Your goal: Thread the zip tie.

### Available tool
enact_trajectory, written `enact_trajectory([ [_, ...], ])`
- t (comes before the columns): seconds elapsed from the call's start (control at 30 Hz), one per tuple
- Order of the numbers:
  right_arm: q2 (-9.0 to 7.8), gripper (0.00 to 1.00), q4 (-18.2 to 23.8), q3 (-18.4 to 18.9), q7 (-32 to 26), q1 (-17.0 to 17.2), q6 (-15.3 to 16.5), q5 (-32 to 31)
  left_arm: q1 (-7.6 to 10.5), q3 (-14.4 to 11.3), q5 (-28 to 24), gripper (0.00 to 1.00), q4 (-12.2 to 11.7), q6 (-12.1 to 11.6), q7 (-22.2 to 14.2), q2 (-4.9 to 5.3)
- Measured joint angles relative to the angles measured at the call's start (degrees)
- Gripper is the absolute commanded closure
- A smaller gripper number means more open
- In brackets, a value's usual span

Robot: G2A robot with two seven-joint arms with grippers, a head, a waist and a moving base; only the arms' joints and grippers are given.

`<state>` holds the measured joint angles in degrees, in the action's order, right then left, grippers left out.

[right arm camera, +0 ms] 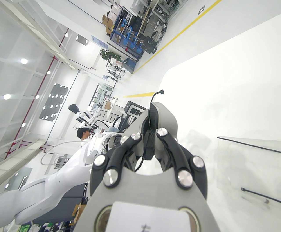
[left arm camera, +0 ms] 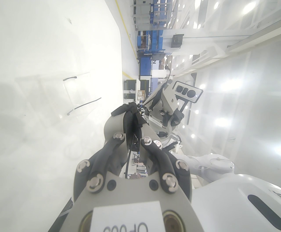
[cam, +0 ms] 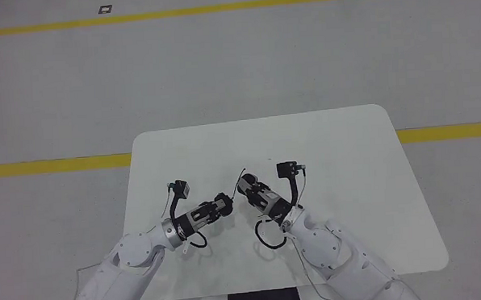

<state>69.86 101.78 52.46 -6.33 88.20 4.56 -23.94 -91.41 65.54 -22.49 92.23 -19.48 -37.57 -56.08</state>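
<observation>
My right gripper (cam: 244,184) (right arm camera: 151,109) is shut on a thin black zip tie (right arm camera: 158,93). The tie's head end curves out past the fingertips, and its strap trails back between the fingers. In the top view that end (cam: 241,174) sticks up above the table's middle. My left gripper (cam: 226,201) (left arm camera: 131,114) faces the right one a short gap away, pads pressed together. A thin black strap (left arm camera: 129,153) runs back from between them toward the wrist. Whether this is the same tie cannot be told.
A clear plastic tray (left arm camera: 54,96) (right arm camera: 252,167) lies on the white table (cam: 346,161), holding loose black zip ties (left arm camera: 84,105) (right arm camera: 259,194). A black cable loop (cam: 268,233) hangs under the right wrist. The table's far half is bare.
</observation>
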Motion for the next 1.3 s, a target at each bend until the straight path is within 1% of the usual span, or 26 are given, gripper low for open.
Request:
enact_trajectory([
  [0.7, 0.56, 1.00, -0.7, 0.4, -1.3, -0.1, 0.0, -0.5, 0.00, 0.0, 0.0, 1.00, 0.0, 0.0, 0.0, 0.00],
  [1.0, 0.67, 1.00, -0.1, 1.1, -0.6, 0.5, 0.1, -1.0, 0.00, 0.0, 0.0, 1.00, 0.0, 0.0, 0.0, 0.00],
  [1.3, 0.91, 1.00, -0.5, 1.2, -0.9, 0.5, 0.1, -0.9, 0.00, 0.0, 0.0, 1.00, 0.0, 0.0, 0.0, 0.00],
])
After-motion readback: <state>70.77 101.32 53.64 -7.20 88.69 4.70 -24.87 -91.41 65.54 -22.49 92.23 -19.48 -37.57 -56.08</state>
